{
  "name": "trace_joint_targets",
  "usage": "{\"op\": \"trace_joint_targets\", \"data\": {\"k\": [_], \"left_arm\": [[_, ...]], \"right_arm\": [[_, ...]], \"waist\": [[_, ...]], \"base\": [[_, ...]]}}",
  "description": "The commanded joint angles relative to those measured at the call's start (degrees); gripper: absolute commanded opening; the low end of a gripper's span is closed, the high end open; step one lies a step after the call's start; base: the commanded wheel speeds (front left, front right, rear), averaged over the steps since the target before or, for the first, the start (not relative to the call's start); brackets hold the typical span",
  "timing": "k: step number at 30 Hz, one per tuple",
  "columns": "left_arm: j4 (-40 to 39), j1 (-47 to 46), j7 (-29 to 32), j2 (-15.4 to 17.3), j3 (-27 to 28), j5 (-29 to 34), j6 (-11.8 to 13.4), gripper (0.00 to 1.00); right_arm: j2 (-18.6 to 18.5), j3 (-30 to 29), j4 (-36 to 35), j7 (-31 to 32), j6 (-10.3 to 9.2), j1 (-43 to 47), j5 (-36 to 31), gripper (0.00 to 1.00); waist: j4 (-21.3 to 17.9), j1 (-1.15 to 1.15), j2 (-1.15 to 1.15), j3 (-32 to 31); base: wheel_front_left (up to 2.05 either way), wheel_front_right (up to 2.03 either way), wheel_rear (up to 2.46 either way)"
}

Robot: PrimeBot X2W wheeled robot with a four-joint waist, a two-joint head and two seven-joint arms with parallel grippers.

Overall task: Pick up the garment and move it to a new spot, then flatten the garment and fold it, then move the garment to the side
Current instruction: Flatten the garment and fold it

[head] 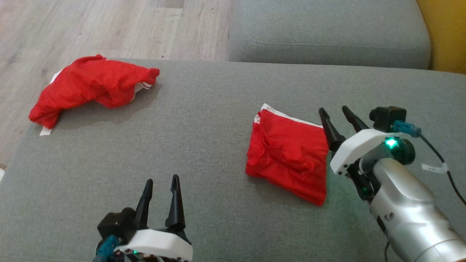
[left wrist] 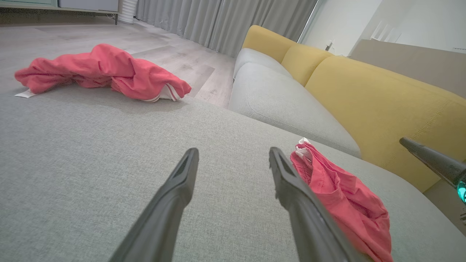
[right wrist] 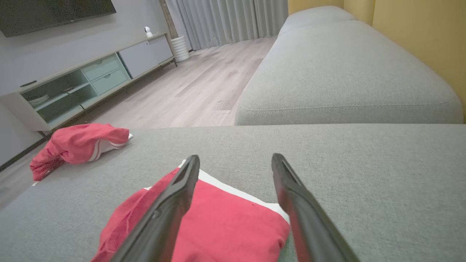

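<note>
Head camera looks down on the cushion (head: 204, 153); both wrist cameras skim low, sharing the folded garment (head: 287, 156).

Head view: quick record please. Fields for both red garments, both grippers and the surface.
surface: grey fabric sofa seat
folded red mesh garment: rough square, white trim at its far edge, lying right of centre
crumpled red garment: bunched heap with white stripes, at the far left edge of the seat
left gripper: open, empty, near the front edge
right gripper: open, nothing between its fingers, at the folded garment's right edge
</note>
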Motion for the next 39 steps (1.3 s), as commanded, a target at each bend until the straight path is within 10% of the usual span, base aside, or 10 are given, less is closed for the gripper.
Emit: {"op": "trace_joint_targets", "data": {"k": [1, 5, 6, 39], "left_arm": [[-1.95, -1.59, -0.48, 0.84, 2.02, 0.87, 0.29, 1.0], [-2.25, -1.73, -0.43, 1.14, 2.09, 0.93, 0.4, 1.0], [-2.29, -1.8, -0.39, 1.17, 2.06, 0.95, 0.4, 1.0], [-1.41, -2.28, -0.28, 1.06, 1.97, 0.72, 0.42, 1.0]], "right_arm": [[0.17, -0.02, -0.77, -1.06, 0.42, -1.18, -1.01, 1.0], [0.51, -1.05, 1.84, -1.36, 0.42, 0.17, -3.1, 0.06], [0.62, -0.96, 2.55, -1.36, 0.42, 0.4, -3.83, 0.0], [7.18, 21.31, -1.69, 5.26, 0.42, 4.51, 0.89, 0.0]], "waist": [[0.24, 0.0, 0.0, 0.14], [0.76, 0.0, 0.0, 0.6], [0.96, 0.0, 0.0, 0.71], [4.3, 0.0, 0.0, 0.97]], "base": [[0.0, 0.0, 0.0], [0.0, 0.0, 0.0], [0.0, 0.0, 0.0], [0.0, 0.0, 0.0]]}}
